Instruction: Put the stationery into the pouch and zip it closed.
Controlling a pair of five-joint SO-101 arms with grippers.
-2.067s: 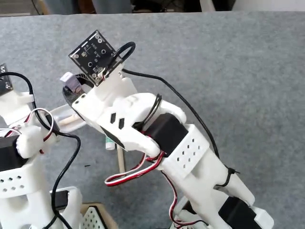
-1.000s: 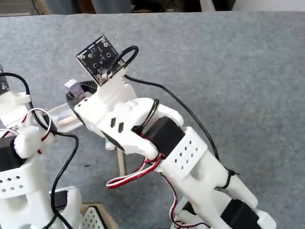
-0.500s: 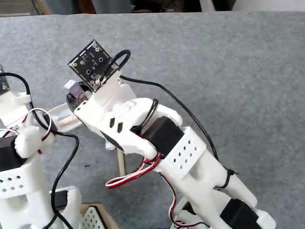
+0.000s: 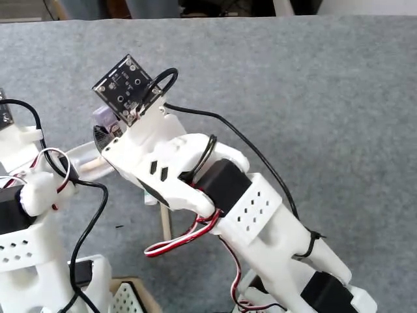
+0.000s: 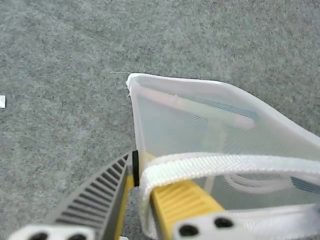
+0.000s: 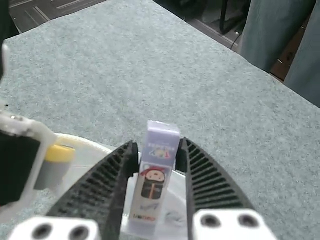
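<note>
Right hand (image 6: 157, 145) pinches lavender rectangular eraser with cartoon label (image 6: 152, 182) upright between ribbed fingers. It hangs just above translucent white mesh pouch (image 5: 200, 125) at left of high-view frame, likely lined up for drop through mouth. Left hand (image 5: 141, 172) clamps pouch edge beside white webbing strap (image 5: 225, 167), apparently propping it off grey felt worktop (image 5: 60, 65) to keep opening reachable. Pale stick-shaped items (image 5: 200, 106) show through mesh. Zipping judged not yet begun.

Grey felt table cover (image 4: 326, 98), small white scrap (image 5: 2, 101) on it, dark floor (image 6: 30, 10) beyond.
</note>
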